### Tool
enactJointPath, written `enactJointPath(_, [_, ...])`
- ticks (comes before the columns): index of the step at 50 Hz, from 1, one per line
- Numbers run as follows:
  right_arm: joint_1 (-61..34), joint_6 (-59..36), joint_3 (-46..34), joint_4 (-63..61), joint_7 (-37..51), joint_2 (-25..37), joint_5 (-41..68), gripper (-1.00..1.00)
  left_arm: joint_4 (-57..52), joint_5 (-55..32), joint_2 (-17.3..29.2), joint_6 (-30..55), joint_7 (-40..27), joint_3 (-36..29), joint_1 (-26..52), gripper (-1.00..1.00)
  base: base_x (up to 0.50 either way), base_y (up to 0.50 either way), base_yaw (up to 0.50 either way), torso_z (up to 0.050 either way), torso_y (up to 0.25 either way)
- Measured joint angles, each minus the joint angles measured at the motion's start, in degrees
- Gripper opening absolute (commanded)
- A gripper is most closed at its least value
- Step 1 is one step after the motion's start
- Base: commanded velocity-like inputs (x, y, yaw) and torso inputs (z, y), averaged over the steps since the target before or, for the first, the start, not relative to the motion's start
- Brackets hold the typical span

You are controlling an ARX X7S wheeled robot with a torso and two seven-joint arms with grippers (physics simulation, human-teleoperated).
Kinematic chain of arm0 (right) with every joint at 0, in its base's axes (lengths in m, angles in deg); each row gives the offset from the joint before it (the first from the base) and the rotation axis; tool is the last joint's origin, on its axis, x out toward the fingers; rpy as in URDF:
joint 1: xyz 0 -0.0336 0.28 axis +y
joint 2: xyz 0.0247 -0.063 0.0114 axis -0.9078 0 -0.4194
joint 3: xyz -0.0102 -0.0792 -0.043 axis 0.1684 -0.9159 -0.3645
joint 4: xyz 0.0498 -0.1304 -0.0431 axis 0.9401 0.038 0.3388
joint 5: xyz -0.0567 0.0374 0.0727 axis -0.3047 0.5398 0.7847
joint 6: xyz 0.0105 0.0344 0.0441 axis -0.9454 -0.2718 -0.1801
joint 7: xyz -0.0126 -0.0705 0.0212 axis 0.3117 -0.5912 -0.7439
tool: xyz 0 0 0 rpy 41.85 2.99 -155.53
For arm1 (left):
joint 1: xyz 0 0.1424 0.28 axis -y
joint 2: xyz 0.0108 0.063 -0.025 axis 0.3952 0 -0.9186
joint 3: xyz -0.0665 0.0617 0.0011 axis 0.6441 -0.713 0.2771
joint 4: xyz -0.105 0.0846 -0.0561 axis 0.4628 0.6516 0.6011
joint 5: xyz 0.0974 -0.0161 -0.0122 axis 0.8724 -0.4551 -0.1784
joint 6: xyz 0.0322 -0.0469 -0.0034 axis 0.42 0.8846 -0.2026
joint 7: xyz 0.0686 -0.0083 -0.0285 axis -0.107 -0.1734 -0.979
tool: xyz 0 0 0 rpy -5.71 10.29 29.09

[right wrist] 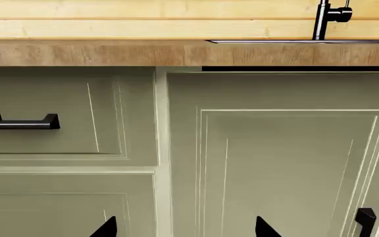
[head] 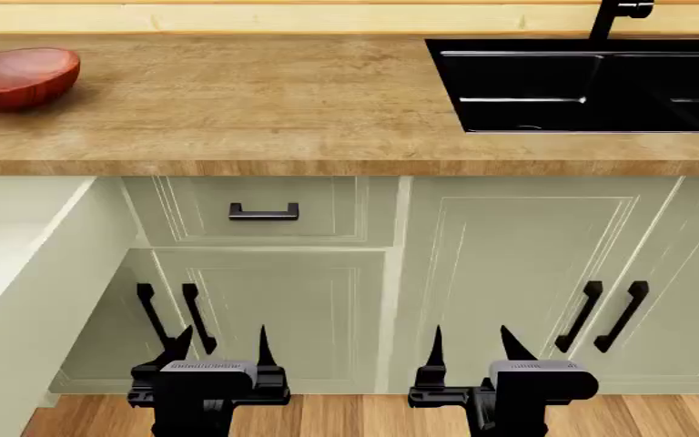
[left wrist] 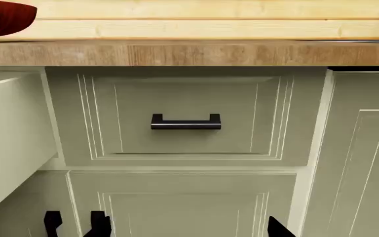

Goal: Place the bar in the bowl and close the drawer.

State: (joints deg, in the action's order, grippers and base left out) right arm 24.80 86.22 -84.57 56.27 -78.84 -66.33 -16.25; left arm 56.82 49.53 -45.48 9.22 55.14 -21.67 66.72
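Wide pale cream-green box drawer (head: pixel 15 273) stands pulled out at the robot's left, plain side wall and part of the floor showing. Its interior is mostly out of frame, and the bar is not visible in any view; presumably it lies inside.

Step in hand, as I judge it: nothing grasped yet, so the opening reach. Best done by turning head or torso left first to find the bar, then bringing the left arm over the drawer's rim from above, clear of the wall.

Count, large to small:
- Light wood-grain countertop (head: pixel 265 100): one.
- Black inset sink (head: pixel 592 86): one, at the right.
- Open drawer: one.
- Small panelled drawer front with short black handle (head: pixel 263 212): one, closed.
- Glossy reddish-brown round wooden bowl (head: pixel 15 77): one, on the counter's left end, above the open drawer; looks empty, though its inside is barely visible.
- Grippers: two. Left gripper (head: pixel 218 344) and right gripper (head: pixel 471 344), both low before the cabinets, jaws spread wide, holding nothing.
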Motion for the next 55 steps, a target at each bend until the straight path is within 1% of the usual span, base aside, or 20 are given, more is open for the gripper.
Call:
enactJointPath(12, [0.0,-0.2,-1.4,-0.5,1.9,1.4,1.3,1.0,0.0,-2.2,1.2,0.3,-1.9,-1.6,0.3,1.0,0.0,0.0,0.0,0.0,0.0])
enactJointPath(16, [0.0,-0.1,-2.0,-0.3,2.5,1.9,1.8,1.0,-0.1,-3.3,1.6,0.1,-2.5,-2.0,0.3,1.0,0.0,0.0,0.0,0.025,0.0])
enactJointPath(17, [-0.1,-0.9,-4.3,-3.2,6.4,5.2,4.4,1.0,-2.8,-5.0,1.8,2.0,-2.4,-1.9,0.4,1.0,0.0,0.0,0.0,0.0,0.0])
enactJointPath(25, [-0.4,-0.1,-3.6,-1.9,4.8,3.9,3.3,1.0,-1.8,-4.6,2.2,0.5,-2.9,-2.2,0.6,1.0,0.0,0.0,0.0,-0.01,0.0])
enactJointPath(37, [-0.6,0.6,-4.4,0.0,4.9,4.0,3.9,1.0,-0.2,-4.2,3.2,-0.7,-5.3,-3.8,0.9,1.0,0.0,0.0,0.0,-0.012,0.0])
enactJointPath(55, [-0.8,0.4,-5.8,0.5,6.4,5.2,5.5,1.0,-0.8,-4.6,5.1,0.0,-7.1,-6.4,0.9,1.0,0.0,0.0,0.0,0.05,0.0])
